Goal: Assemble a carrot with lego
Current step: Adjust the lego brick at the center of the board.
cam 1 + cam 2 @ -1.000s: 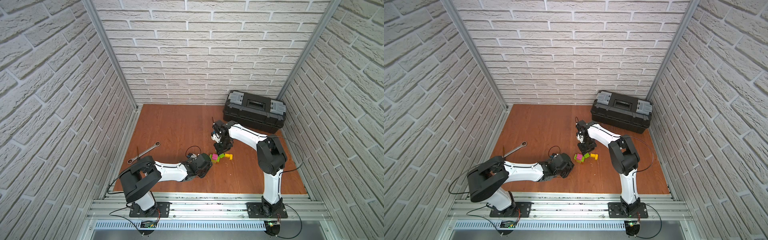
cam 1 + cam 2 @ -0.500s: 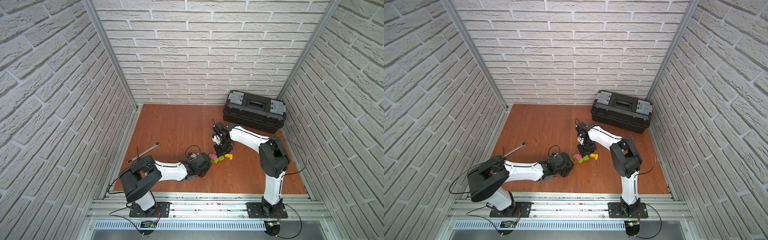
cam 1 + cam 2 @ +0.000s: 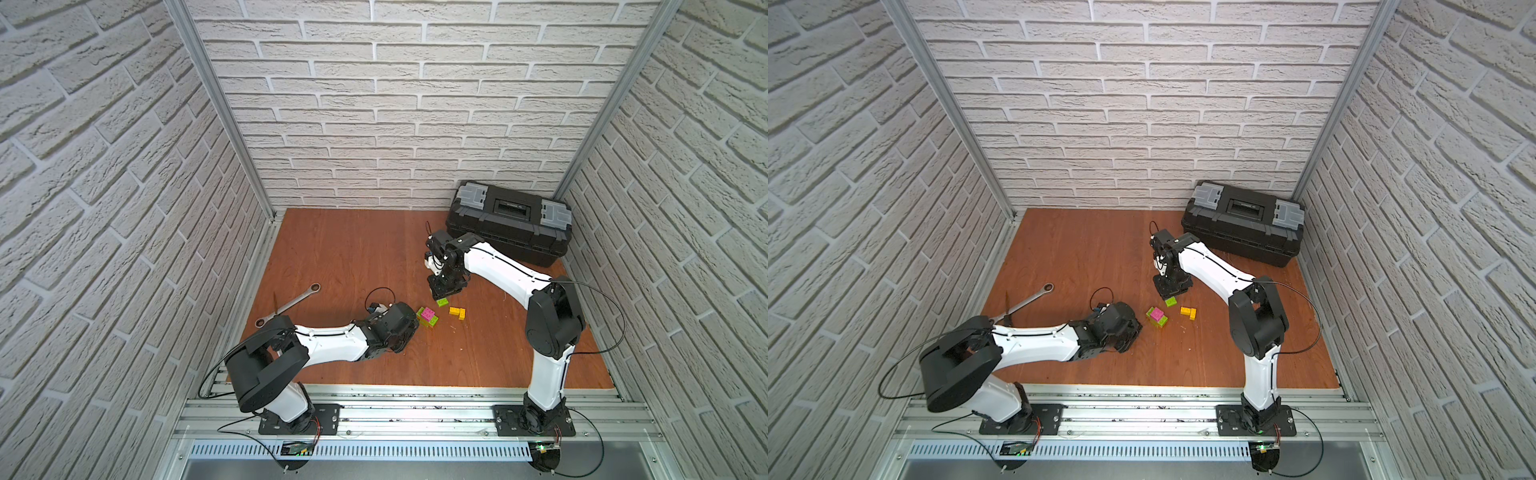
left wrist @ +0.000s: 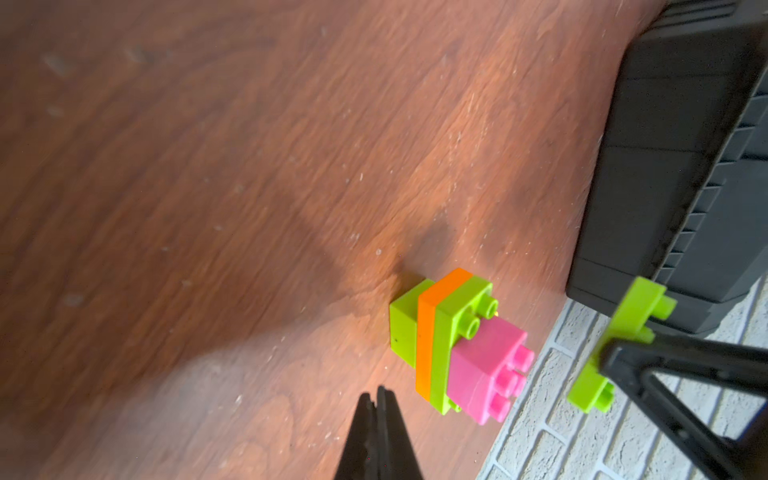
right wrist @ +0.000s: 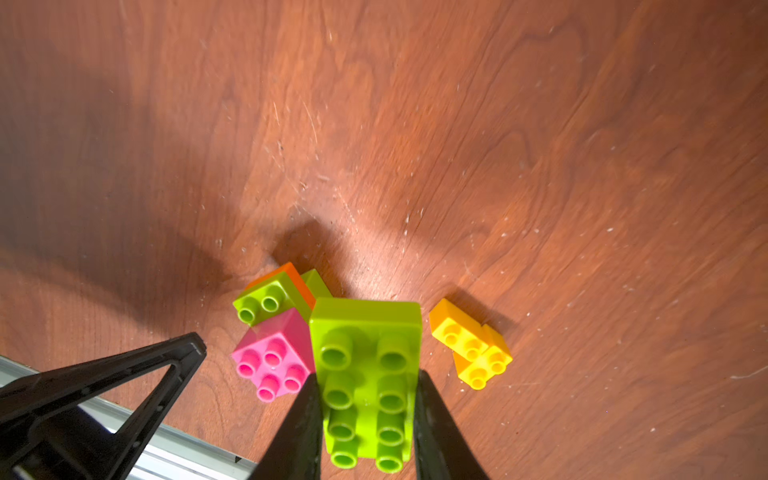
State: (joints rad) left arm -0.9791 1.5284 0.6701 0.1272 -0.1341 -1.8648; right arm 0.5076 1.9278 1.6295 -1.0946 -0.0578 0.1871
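Observation:
A partly built carrot [image 3: 428, 318] [image 3: 1157, 318] stands upright on the wooden floor: lime green, orange, lime green and a pink brick [image 4: 482, 365] [image 5: 270, 361]. Two yellow lego bricks [image 3: 457, 311] [image 5: 471, 345] lie joined just to its right. My right gripper [image 5: 365, 378] [image 3: 444, 293] is shut on a long lime green brick [image 5: 365, 382] [image 4: 615, 345] [image 3: 1170, 302], held well above the floor beside the stack. My left gripper [image 4: 376, 395] is shut and empty, its tips a short way from the stack's orange layer.
A black toolbox [image 3: 509, 222] [image 3: 1244, 222] stands at the back right, close behind the right arm. A metal wrench [image 3: 291, 307] [image 3: 1025, 301] lies at the left, near the left arm's elbow. Brick walls enclose the floor on three sides.
The right arm has shifted slightly with the green brick in its grip. The left arm has drawn back a little and the stack has turned; the yellow bricks have stayed put.

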